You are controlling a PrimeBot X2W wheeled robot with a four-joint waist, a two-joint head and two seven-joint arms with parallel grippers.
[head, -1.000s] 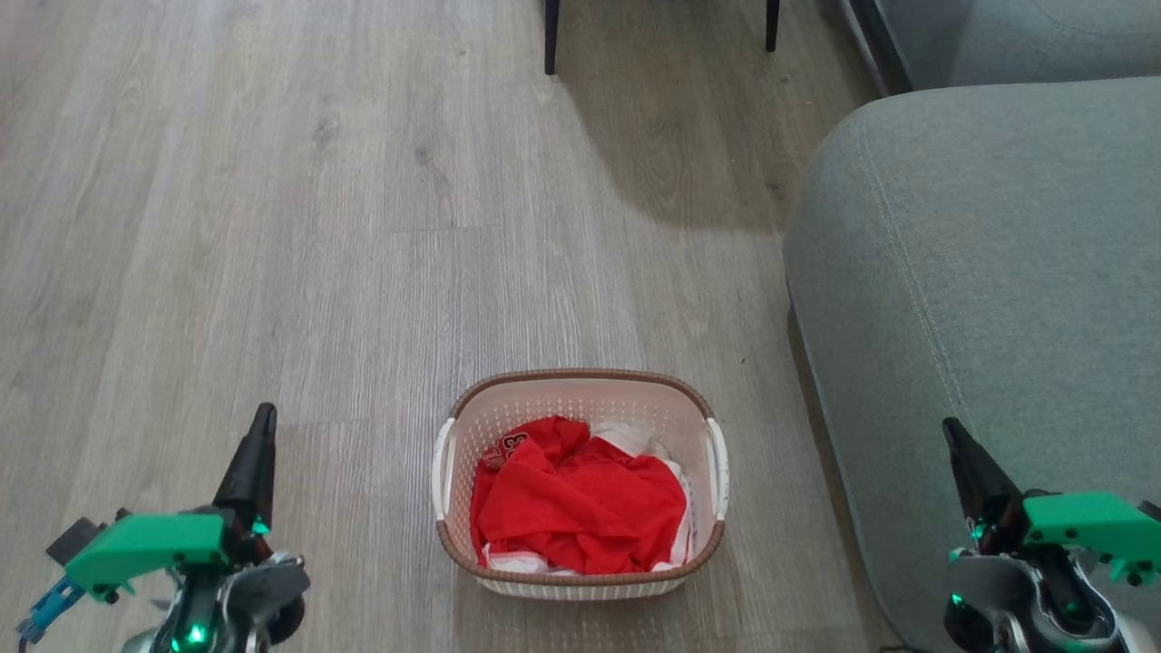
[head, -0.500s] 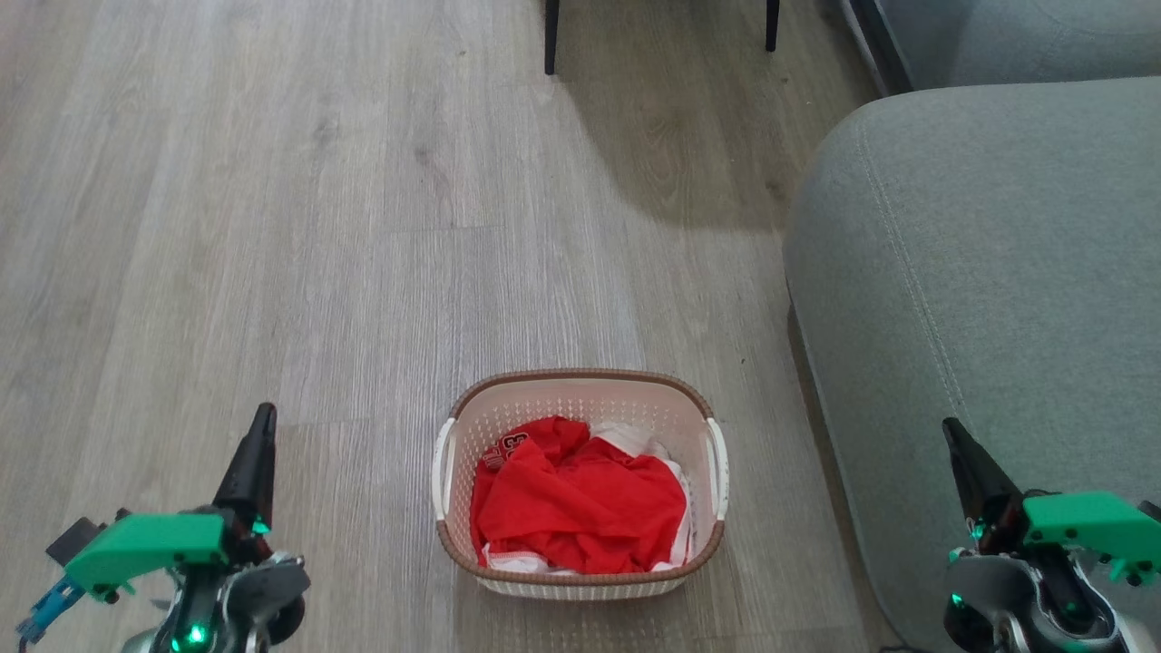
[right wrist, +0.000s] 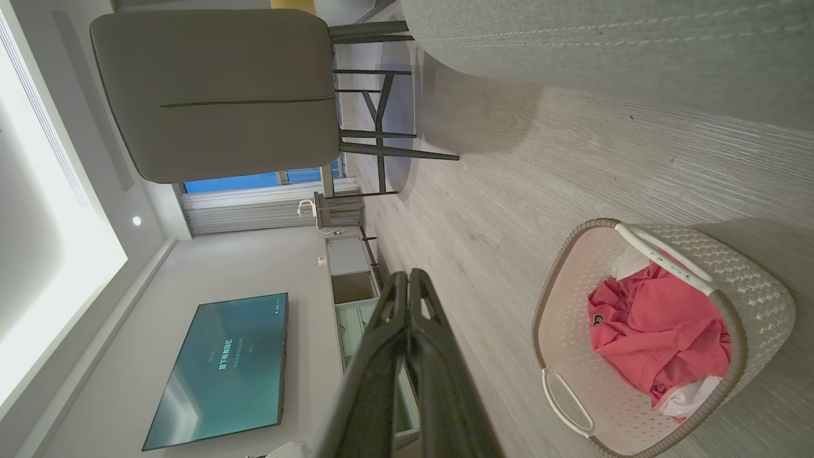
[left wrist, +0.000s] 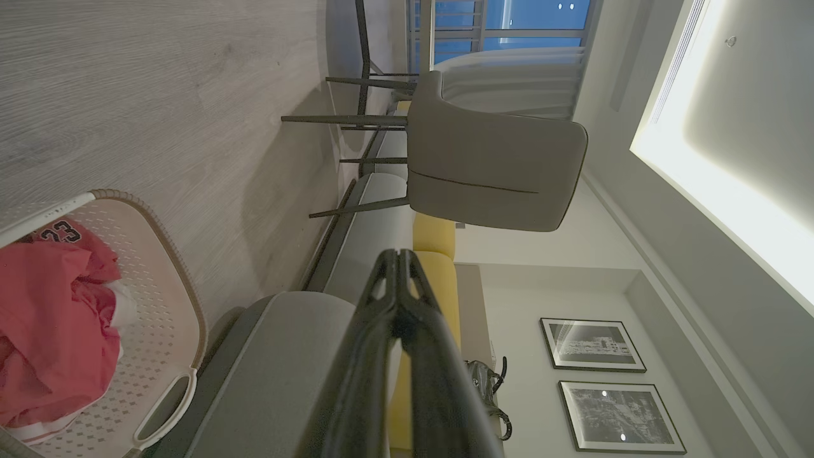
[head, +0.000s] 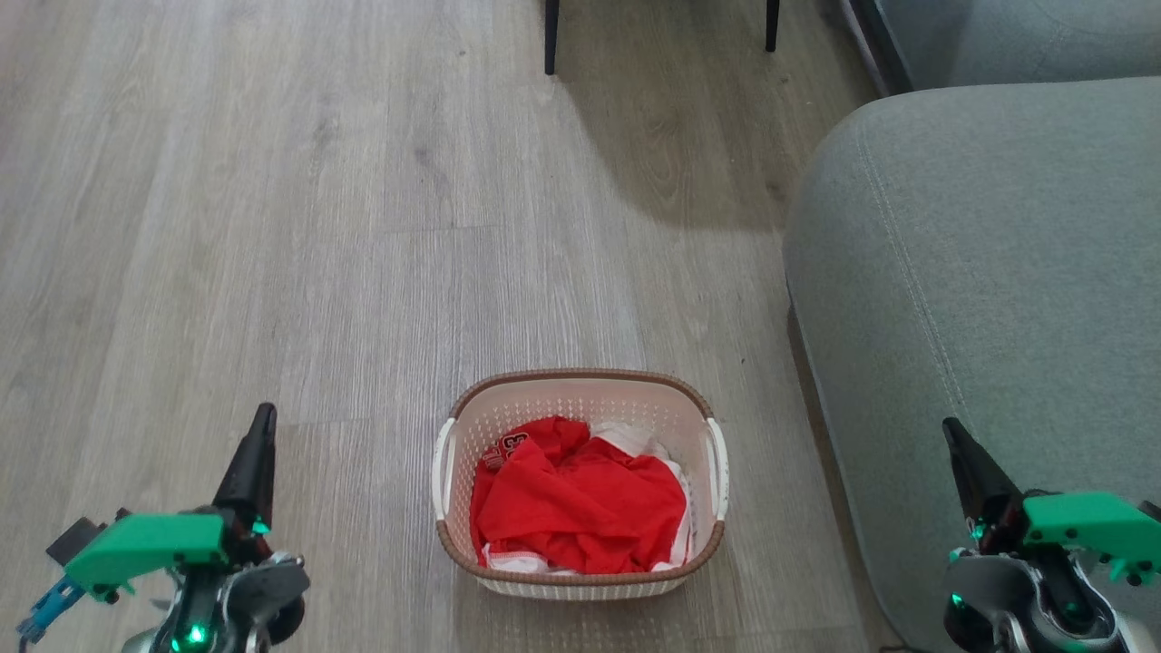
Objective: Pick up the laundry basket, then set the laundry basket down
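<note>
The laundry basket (head: 580,385) stands on the wooden floor low in the middle of the head view, cream with a brown rim and white side handles. Red and white clothes (head: 580,503) fill it. The basket also appears in the left wrist view (left wrist: 172,331) and the right wrist view (right wrist: 750,286). My left gripper (head: 263,419) hangs shut at the lower left, well to the left of the basket; its tips (left wrist: 397,256) meet. My right gripper (head: 950,428) is shut at the lower right, over the sofa's edge, with its tips (right wrist: 408,275) together. Neither touches the basket.
A grey sofa (head: 989,299) takes up the right side, close to the basket's right handle. Dark chair legs (head: 550,41) stand at the far top, and the grey chair (left wrist: 489,168) shows in the wrist views. Bare floor (head: 272,227) stretches left and ahead.
</note>
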